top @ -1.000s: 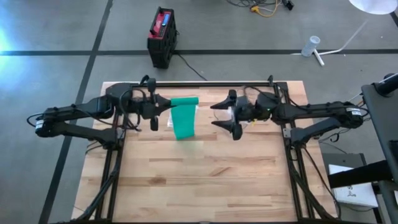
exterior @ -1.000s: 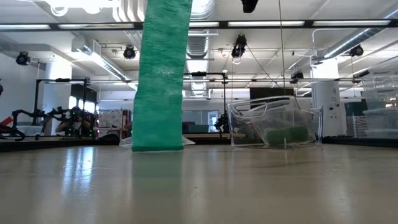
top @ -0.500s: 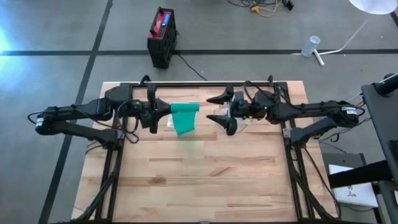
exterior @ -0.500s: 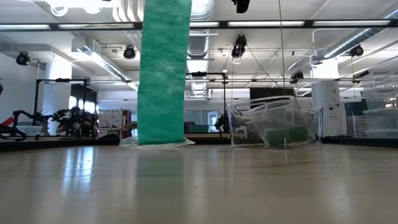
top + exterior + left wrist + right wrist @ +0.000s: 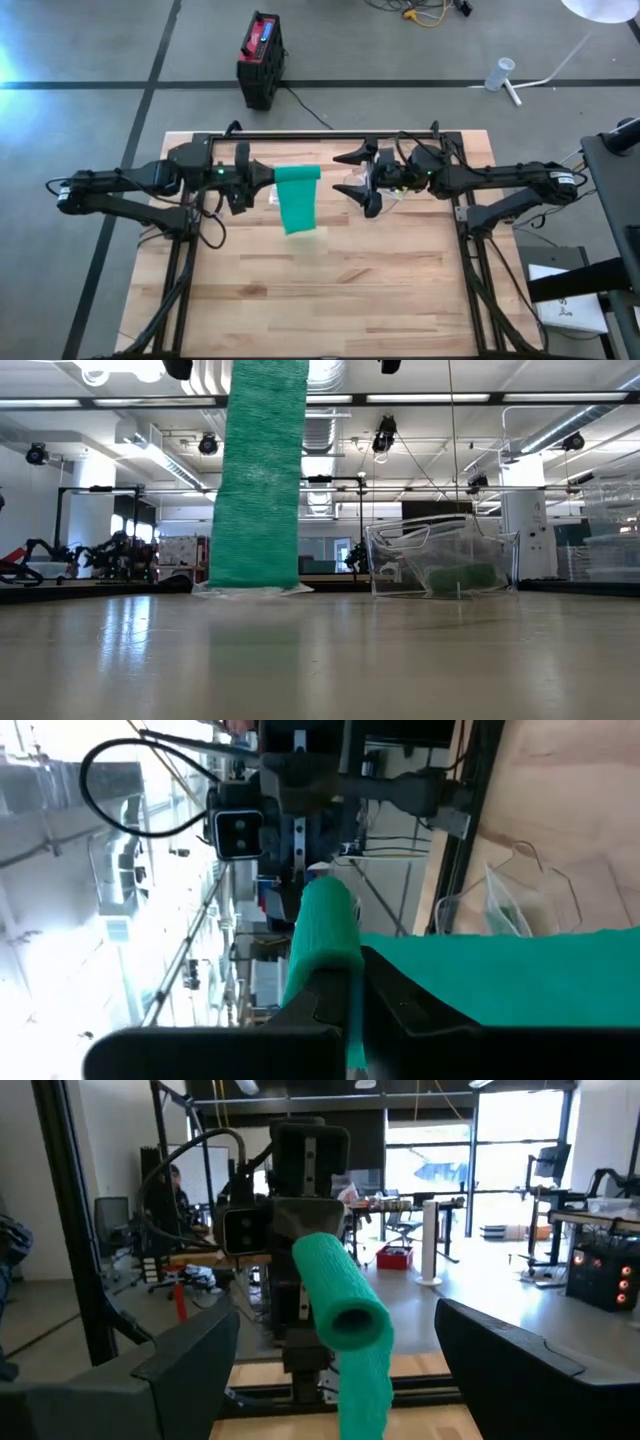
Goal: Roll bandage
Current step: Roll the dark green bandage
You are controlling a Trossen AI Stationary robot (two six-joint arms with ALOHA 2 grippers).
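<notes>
The green bandage is part roll, part loose strip. The roll [image 5: 340,1295] lies level, high above the table, and sticks out of my left gripper [image 5: 262,182] toward my right gripper [image 5: 360,184]. My left gripper is shut on it. The loose strip [image 5: 258,480] hangs straight down from the roll, and its lower end [image 5: 252,582] hangs just clear of the table top. My right gripper faces the roll's free end, open, with one finger on either side of it in the right wrist view [image 5: 335,1340] and a gap from it in the high view. My left gripper pinches the roll's near end [image 5: 338,970] between its two fingers [image 5: 400,1015]. The fingers come level from the table's left and lie along the roll. The roll is lifted clear and level, and the strip [image 5: 520,975] hangs from it.
A clear plastic container [image 5: 440,560] with something green inside stands on the table below my right gripper. A thin clear wrapper [image 5: 290,589] lies at the strip's foot. The wooden table [image 5: 330,290] is bare toward its near edge. A black and red box [image 5: 260,55] stands on the floor beyond.
My left gripper has rolled about the line it points along, turning the roll with it. The hanging strip's lower end has shifted a little toward the table's near edge.
</notes>
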